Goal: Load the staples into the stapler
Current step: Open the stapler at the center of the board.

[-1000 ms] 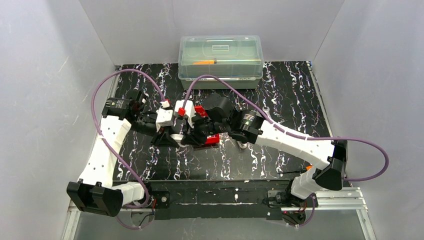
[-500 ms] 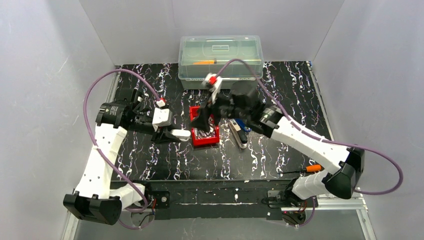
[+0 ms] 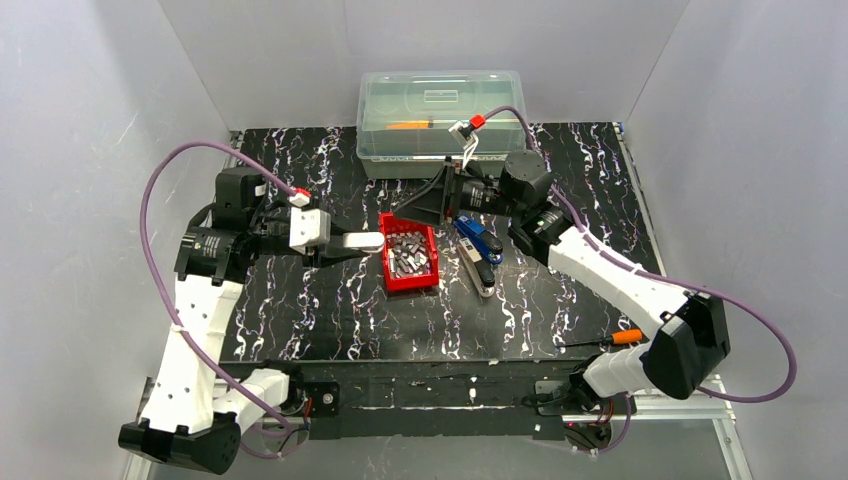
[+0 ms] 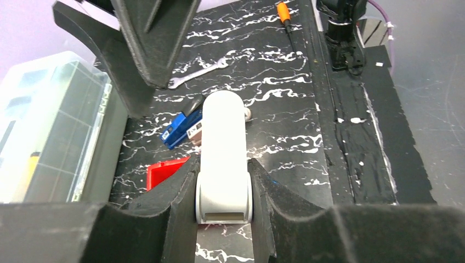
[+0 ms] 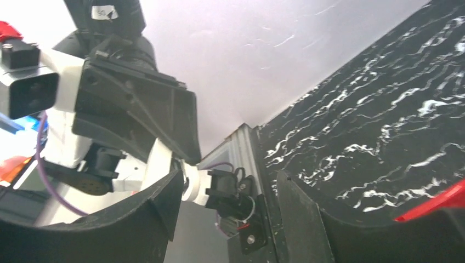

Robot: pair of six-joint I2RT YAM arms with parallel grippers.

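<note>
Staples [image 3: 408,252] heaped in the red bin [image 3: 386,258], seemingly none loaded yet, left claw [image 4: 224,181] clamped on the white stapler [image 4: 222,137] just left of the bin, right claw [image 5: 229,181] wide apart and empty over the bin's far edge, next likely dipping in to pinch one strip.

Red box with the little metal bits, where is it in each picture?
Top external: the red bin sits mid-table between the arms, staples inside.
Left wrist: just a corner of it, left of centre, below the middle.
Right wrist: probably the red sliver at the bottom right edge.
Shared landmark: the black marbled tabletop under it in all three.
</note>
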